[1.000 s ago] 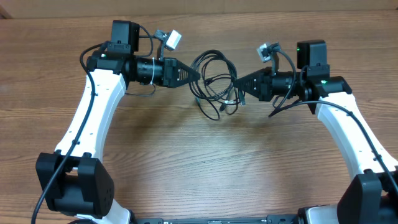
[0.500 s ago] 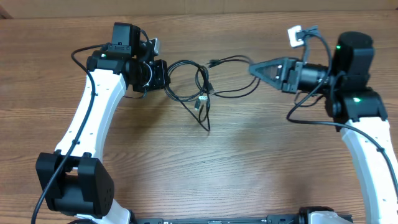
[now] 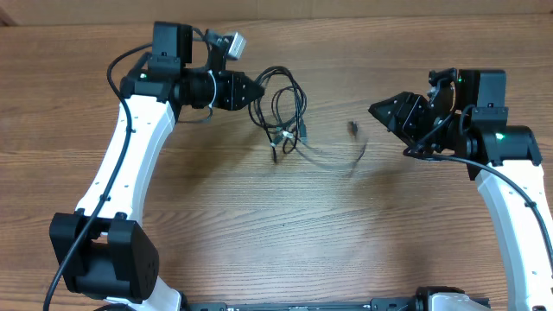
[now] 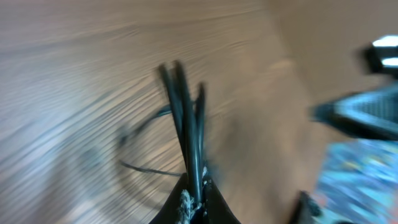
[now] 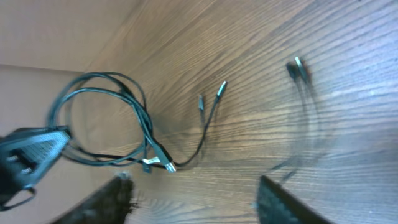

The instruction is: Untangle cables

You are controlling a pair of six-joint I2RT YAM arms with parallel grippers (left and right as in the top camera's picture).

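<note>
The cables [image 3: 289, 108] are thin black cords in loose loops with silver-tipped plugs, hanging from my left gripper [image 3: 257, 91], which is shut on a bunch of strands [image 4: 186, 124]. One separate cord [image 3: 346, 155] shows blurred in an arc between the arms, its plug [image 3: 352, 128] near the table middle. My right gripper [image 3: 384, 114] stands open to the right of it, holding nothing. In the right wrist view the loops [image 5: 106, 115] lie far left, the blurred cord [image 5: 305, 93] to the right, and both fingers [image 5: 112, 199] stand wide apart.
The wooden table [image 3: 285, 233] runs under both arms. A tan wall or board edge [image 3: 346, 9] borders the far side. The thicker black wires of the arms run along each white arm link [image 3: 117, 164].
My right gripper has opened and let go of a cord, which swings free toward the table. The right arm drew back. My left gripper keeps the loops and has turned rightward.
</note>
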